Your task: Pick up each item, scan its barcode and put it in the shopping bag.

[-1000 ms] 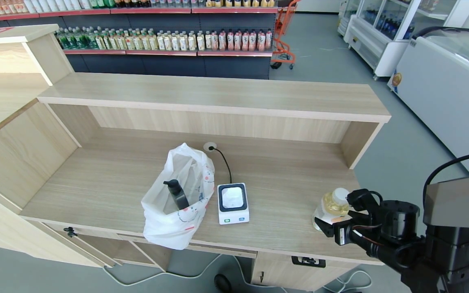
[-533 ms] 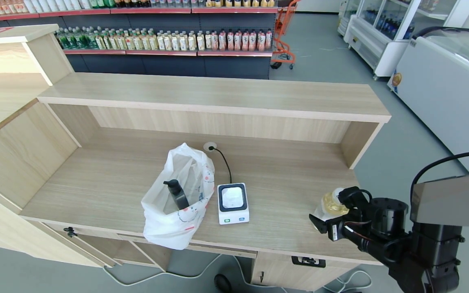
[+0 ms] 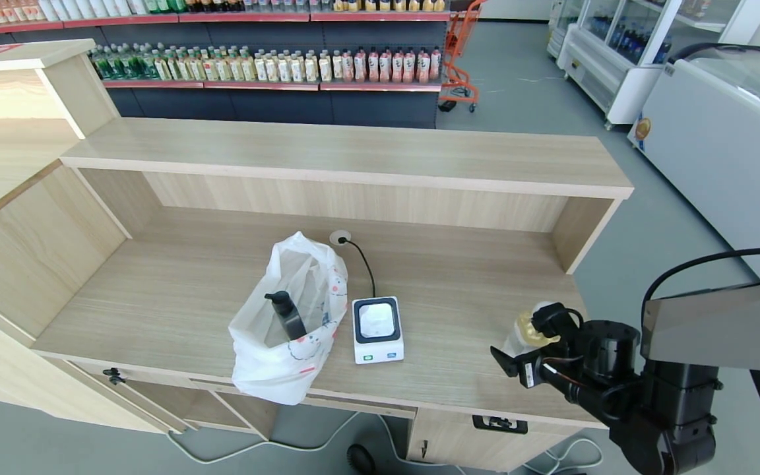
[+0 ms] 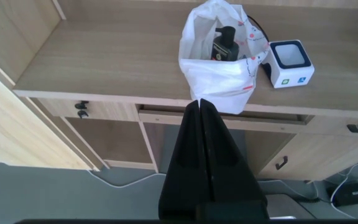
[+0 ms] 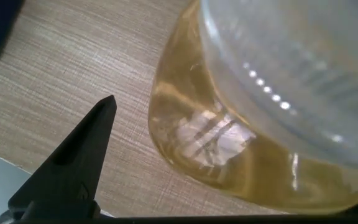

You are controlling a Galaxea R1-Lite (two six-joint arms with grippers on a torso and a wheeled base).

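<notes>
- Head view: a wooden counter [image 3: 459, 290] bears a white shopping bag [image 3: 268, 359] near its front edge, mouth open upward; a black pump bottle [image 3: 287, 316] stands inside the bag, its nozzle above the rim
- a white scanner [image 3: 378, 330] sits just beside the bag on the robot's right, its dark window facing up; a black cable [image 3: 363, 264] runs from it to a round port further back
- a clear bottle of yellow oil [image 3: 524, 328] stands at the right front corner of the counter, well apart from the scanner; the right gripper [image 3: 528, 340] is at the bottle, one finger on each side of it
- Left wrist view: the left gripper [image 4: 201, 111] hangs above and in front of the counter [image 4: 104, 56] edge, its two fingers pressed together with nothing between them; beyond it lie the shopping bag [image 4: 219, 68], the pump bottle [image 4: 224, 45] inside it, and the scanner [image 4: 289, 62] beside it
- Right wrist view: the oil bottle [image 5: 260, 124] looms close, resting on the counter [image 5: 61, 68]; one dark finger [image 5: 73, 168] stands beside it with a strip of wood showing between; the jaws are spread, not clamped on the bottle
</notes>
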